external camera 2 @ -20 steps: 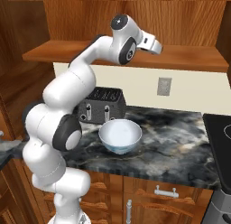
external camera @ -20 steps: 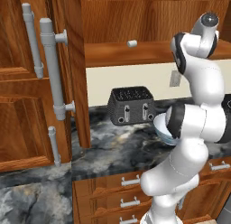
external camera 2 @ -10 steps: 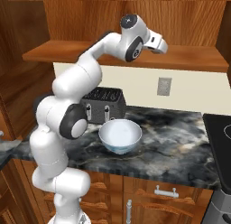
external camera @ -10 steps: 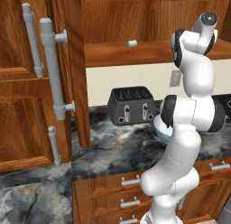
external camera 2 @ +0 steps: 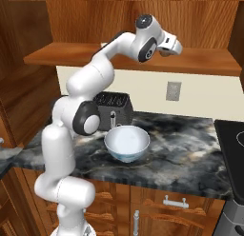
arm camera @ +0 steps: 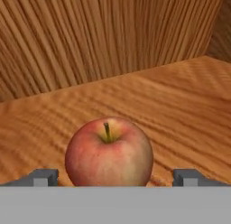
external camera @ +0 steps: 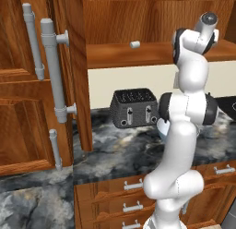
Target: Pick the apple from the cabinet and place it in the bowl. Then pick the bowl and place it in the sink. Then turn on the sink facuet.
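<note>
Red-yellow, smooth round apple (arm camera: 108, 151) sits on grainy cabinet (arm camera: 171, 96) wood between spread dark fingers (arm camera: 44, 177).

- I get even, warm, shadeless light across both base views; no lamp shows.
- The cabinet (external camera: 138, 20) interior reads darker toward its upper back.
- A soft highlight sits on the bowl (external camera 2: 127, 142), faint sheen on the counter (external camera 2: 186, 144).
- Hand view looks soft; the apple (arm camera: 109, 151) casts barely any shadow.
</note>
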Robot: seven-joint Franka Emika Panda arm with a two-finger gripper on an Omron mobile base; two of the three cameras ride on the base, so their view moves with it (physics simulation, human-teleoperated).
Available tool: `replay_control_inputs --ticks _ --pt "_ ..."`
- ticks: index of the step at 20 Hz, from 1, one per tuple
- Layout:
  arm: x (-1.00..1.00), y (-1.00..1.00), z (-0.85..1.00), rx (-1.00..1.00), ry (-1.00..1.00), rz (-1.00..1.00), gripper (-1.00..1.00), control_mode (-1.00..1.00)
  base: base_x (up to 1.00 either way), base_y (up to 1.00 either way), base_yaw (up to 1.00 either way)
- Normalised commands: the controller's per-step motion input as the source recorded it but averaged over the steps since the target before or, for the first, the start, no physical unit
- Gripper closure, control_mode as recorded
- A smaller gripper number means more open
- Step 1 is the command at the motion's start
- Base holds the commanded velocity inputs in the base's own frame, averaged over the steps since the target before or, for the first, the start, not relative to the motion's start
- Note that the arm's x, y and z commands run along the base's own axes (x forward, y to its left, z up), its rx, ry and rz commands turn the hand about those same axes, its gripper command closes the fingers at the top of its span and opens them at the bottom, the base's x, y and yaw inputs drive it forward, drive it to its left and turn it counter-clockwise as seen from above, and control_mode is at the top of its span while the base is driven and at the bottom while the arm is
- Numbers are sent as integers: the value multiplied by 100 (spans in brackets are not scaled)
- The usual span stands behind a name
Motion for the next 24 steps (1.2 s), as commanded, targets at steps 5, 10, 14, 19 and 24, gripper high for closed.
replay_control_inputs --ticks 5,10,14,19,24 --pt "28 -14 0 0 3 0 -100 -100 0 0 0" --pt "10 -5 0 0 2 0 100 -100 0 0 0" --pt "-1 0 -13 0 0 0 100 -100 0 0 0" --pt "-68 25 -22 -1 -2 0 100 -100 0 0 0" --pt "-100 80 -45 -6 -7 8 100 -100 0 0 0"
